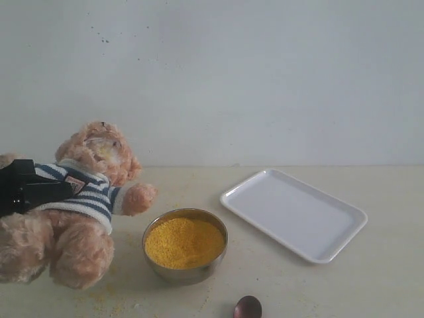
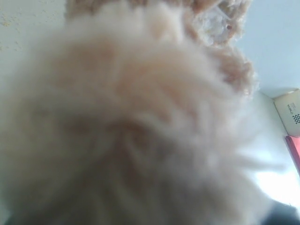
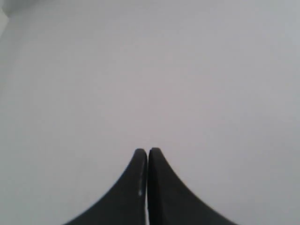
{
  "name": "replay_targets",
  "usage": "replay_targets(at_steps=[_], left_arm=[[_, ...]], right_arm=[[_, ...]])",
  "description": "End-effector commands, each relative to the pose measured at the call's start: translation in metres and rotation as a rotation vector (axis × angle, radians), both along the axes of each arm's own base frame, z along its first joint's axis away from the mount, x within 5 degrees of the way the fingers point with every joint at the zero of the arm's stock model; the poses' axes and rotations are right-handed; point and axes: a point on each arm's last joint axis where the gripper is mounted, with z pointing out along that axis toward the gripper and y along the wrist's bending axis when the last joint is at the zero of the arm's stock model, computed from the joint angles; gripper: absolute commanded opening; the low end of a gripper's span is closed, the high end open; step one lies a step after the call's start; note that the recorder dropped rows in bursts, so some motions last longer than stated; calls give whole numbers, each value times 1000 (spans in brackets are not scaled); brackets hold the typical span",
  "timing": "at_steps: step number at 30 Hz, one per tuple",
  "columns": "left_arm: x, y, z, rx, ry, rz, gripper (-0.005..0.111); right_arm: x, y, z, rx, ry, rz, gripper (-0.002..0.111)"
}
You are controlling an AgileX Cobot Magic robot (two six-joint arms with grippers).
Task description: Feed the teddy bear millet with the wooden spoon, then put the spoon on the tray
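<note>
Your left claw [image 1: 40,189] gripped the fluffy light-brown striped-shirt teddy bear [image 1: 86,199], propping it facing the yellow millet [image 1: 184,242]. Your right claw [image 3: 148,152] was shut, empty. The dark wooden spoon [image 1: 248,308] lay unclaimed on the tabletop's [image 1: 371,278] near edge.

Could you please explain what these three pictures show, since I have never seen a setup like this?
This is a robot with two arms, each ending in a gripper. One picture comes from a camera off the arms; the other two come from cameras on the wrists. In the wide view, the left gripper grips the teddy bear at its striped shirt, so its wrist camera sees almost only blurred fur. Beside the bear stands a steel bowl filled with millet, and a white tray lies empty further right. The wooden spoon shows only its tip at the bottom edge. The right gripper is shut, holds nothing, and faces a plain pale surface.
</note>
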Motion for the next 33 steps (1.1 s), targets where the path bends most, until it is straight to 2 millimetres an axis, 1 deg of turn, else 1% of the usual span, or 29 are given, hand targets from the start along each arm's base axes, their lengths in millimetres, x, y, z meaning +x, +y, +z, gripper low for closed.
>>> replay_targets(at_steps=[1,2,3,4,6,8,10,12,16,17,18,20,26,30,33], left_arm=[[-1,1,4,-10,-21,8,4],[-1,1,4,-10,-21,8,4],[-1,1,4,-10,-21,8,4],[-1,1,4,-10,-21,8,4],[-1,1,4,-10,-21,8,4],[-1,1,4,-10,-21,8,4],[-1,1,4,-10,-21,8,4],[-1,1,4,-10,-21,8,4],[-1,1,4,-10,-21,8,4],[-1,1,4,-10,-21,8,4],[-1,1,4,-10,-21,8,4],[-1,1,4,-10,-21,8,4],[-1,1,4,-3,-28,4,4],[-1,1,4,-2,-27,6,4],[-1,1,4,-1,-28,6,4]], right_arm=[[81,6,-34,-359,403,-295,0],[106,7,-52,-453,542,-318,0],[118,8,-61,-481,609,-311,0],[138,9,-80,-503,737,-282,0],[156,10,-104,-525,905,-239,0],[163,11,-121,-554,1033,-208,0],[165,11,-131,-542,1117,-177,0],[164,11,-134,-485,1164,-147,0],[162,14,-141,-161,1279,-14,0],[161,17,-142,-121,1299,16,0],[160,20,-143,-122,1312,34,0],[159,31,-144,-179,1315,72,0],[146,71,-148,-456,1309,209,0],[132,94,-155,-619,1329,309,0],[125,107,-163,-738,1358,361,0]])
